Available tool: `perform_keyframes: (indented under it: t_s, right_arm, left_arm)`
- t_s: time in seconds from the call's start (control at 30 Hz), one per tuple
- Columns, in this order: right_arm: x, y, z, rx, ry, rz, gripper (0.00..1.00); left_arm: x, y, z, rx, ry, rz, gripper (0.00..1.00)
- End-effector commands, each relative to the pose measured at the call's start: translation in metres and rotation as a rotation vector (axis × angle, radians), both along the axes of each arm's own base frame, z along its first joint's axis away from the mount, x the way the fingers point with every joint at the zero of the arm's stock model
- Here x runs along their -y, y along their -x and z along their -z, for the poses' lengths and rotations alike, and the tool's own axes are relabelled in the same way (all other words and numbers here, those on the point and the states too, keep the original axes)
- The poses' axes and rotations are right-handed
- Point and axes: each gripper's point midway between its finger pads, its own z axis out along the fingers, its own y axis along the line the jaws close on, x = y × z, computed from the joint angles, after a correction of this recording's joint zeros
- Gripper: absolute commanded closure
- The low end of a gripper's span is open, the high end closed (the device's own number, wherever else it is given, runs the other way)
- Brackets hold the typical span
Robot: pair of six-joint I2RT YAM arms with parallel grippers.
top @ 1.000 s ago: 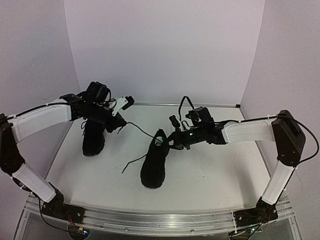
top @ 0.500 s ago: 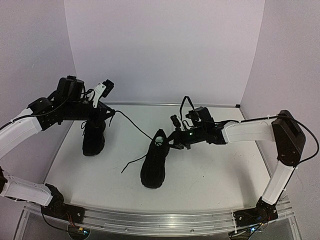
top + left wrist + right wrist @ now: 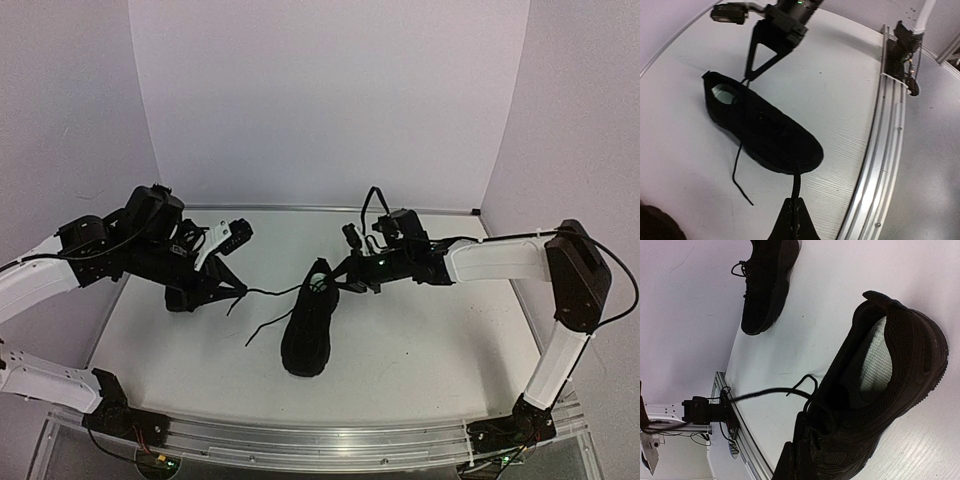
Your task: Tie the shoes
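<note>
Lower and nearer than before, the left hand (image 3: 796, 202) pinches a slack lace (image 3: 796, 181) of the centre sneaker (image 3: 308, 335) on the tabletop (image 3: 420, 340); the right hand (image 3: 746, 77) is closed at its collar, grip unclear.

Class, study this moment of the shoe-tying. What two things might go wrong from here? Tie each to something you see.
1. The left hand pinches a lace running to the middle shoe; pulling hard might drag the shoe or slip the lace free.
2. The left arm hangs over the second shoe and might knock it.
</note>
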Motion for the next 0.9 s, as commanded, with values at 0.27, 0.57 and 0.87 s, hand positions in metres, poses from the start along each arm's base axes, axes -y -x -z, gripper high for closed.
perform_keyframes:
  t_s: [0.27,0.57,0.87]
  right_arm:
    - [-0.006,-0.017,-0.031,0.083,-0.05,-0.019,1.0]
    - [-0.001,-0.02,-0.037,0.142,-0.064,-0.104,1.0]
    - [0.007,-0.022,-0.039,0.192,-0.077,-0.186,1.0]
  left_arm:
    - [0.106,0.11,0.024,-0.073,0.001,0.584,1.0]
    - [0.199,0.099,0.065,0.142,-0.097,0.739,1.0]
    - [0.254,0.071,0.075,0.374,-0.114,0.833,1.0]
